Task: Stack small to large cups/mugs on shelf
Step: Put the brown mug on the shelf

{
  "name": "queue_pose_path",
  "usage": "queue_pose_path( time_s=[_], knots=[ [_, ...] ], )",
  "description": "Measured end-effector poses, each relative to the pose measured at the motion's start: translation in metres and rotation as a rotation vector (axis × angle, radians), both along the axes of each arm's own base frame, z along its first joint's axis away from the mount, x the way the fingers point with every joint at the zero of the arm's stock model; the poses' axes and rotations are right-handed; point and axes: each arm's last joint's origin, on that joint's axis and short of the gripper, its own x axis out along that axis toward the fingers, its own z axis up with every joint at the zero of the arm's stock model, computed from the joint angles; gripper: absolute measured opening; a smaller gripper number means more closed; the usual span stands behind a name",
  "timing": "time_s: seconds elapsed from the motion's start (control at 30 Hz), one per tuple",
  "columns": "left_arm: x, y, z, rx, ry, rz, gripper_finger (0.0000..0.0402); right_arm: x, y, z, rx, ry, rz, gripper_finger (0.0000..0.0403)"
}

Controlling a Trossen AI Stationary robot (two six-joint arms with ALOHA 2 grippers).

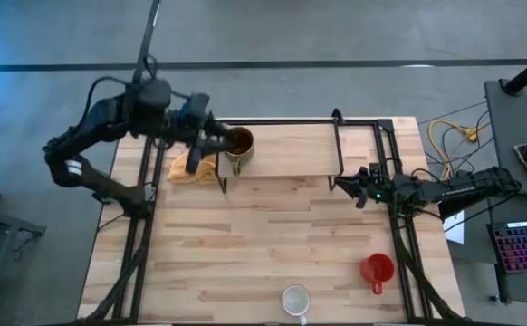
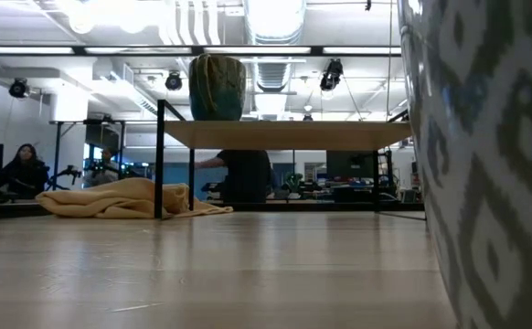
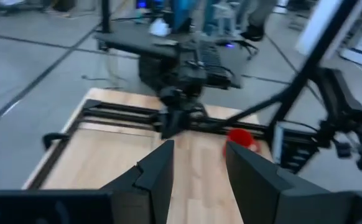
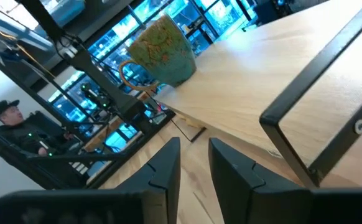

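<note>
I see the olive mug (image 1: 238,143) on the shelf's (image 1: 291,152) left end; left gripper (image 1: 216,142) beside it, jaws apart; right gripper (image 1: 361,187) jaws apart.

The brownish-olive mug (image 1: 238,143) sits on the shelf (image 1: 291,149) at its left end, the left gripper (image 1: 211,140) just beside it — over a yellow cloth (image 1: 194,167). The right gripper (image 1: 365,186) waits off the shelf's right end. Well apart — the red mug (image 1: 378,269) and white mug (image 1: 296,300) near the table's (image 1: 245,244) front edge.
</note>
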Motion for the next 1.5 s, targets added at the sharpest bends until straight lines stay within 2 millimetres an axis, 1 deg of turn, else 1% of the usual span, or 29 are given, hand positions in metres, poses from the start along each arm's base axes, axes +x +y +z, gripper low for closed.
queue_pose_path(
  time_s=[0.07,0.2,0.27,0.4,0.5,0.57,0.67,0.77,0.83,0.9,1.0,1.07,1.17,1.23,1.3,1.37,1.5],
  knots=[
    [-0.003,-0.007,-0.013,-0.016,0.04,-0.008,0.013,0.0,0.0,0.001,0.001,-0.007,0.003,0.0079],
    [-0.005,-0.012,-0.047,-0.1,0.092,0.082,0.013,0.0,0.001,0.006,0.007,-0.06,0.048,0.0085],
    [-0.008,-0.014,-0.062,-0.129,0.073,0.082,0.013,0.0,0.003,0.012,0.01,-0.121,0.096,0.0087],
    [-0.02,-0.016,-0.089,-0.21,0.021,0.091,0.013,-0.002,0.005,0.029,0.007,-0.304,0.2,0.0089],
    [-0.031,-0.018,-0.11,-0.264,-0.012,0.099,0.013,-0.006,0.006,0.038,-0.016,-0.405,0.235,0.0089],
    [-0.04,-0.02,-0.121,-0.306,-0.029,0.096,0.013,-0.006,0.007,0.045,-0.041,-0.435,0.24,0.009],
    [-0.052,-0.023,-0.134,-0.373,-0.073,0.076,0.013,-0.006,0.007,0.065,-0.123,-0.471,0.25,0.0091],
    [-0.059,-0.026,-0.144,-0.402,-0.17,0.043,0.013,-0.005,0.008,0.095,-0.274,-0.512,0.233,0.0091],
    [-0.061,-0.027,-0.15,-0.405,-0.254,0.017,0.013,-0.003,0.009,0.114,-0.367,-0.523,0.216,0.0091],
    [-0.064,-0.028,-0.158,-0.415,-0.327,-0.006,0.013,0.0,0.009,0.131,-0.423,-0.51,0.2,0.0091],
    [-0.064,-0.029,-0.179,-0.454,-0.361,-0.017,0.013,0.005,0.01,0.15,-0.452,-0.462,0.201,0.0091],
    [-0.063,-0.029,-0.197,-0.487,-0.345,-0.014,0.013,0.009,0.01,0.162,-0.451,-0.437,0.207,0.0091],
    [-0.061,-0.029,-0.227,-0.608,-0.252,0.01,0.013,0.017,0.011,0.178,-0.456,-0.414,0.211,0.0091],
    [-0.061,-0.03,-0.24,-0.684,-0.203,0.014,0.013,0.022,0.012,0.188,-0.479,-0.407,0.207,0.0091],
    [-0.062,-0.033,-0.245,-0.705,-0.201,-0.044,0.013,0.026,0.012,0.196,-0.502,-0.401,0.2,0.0091],
    [-0.064,-0.036,-0.247,-0.682,-0.224,-0.104,0.013,0.03,0.012,0.203,-0.504,-0.392,0.199,0.0091],
    [-0.07,-0.035,-0.256,-0.614,-0.194,-0.097,0.013,0.04,0.014,0.21,-0.49,-0.324,0.221,0.0091]
  ],
)
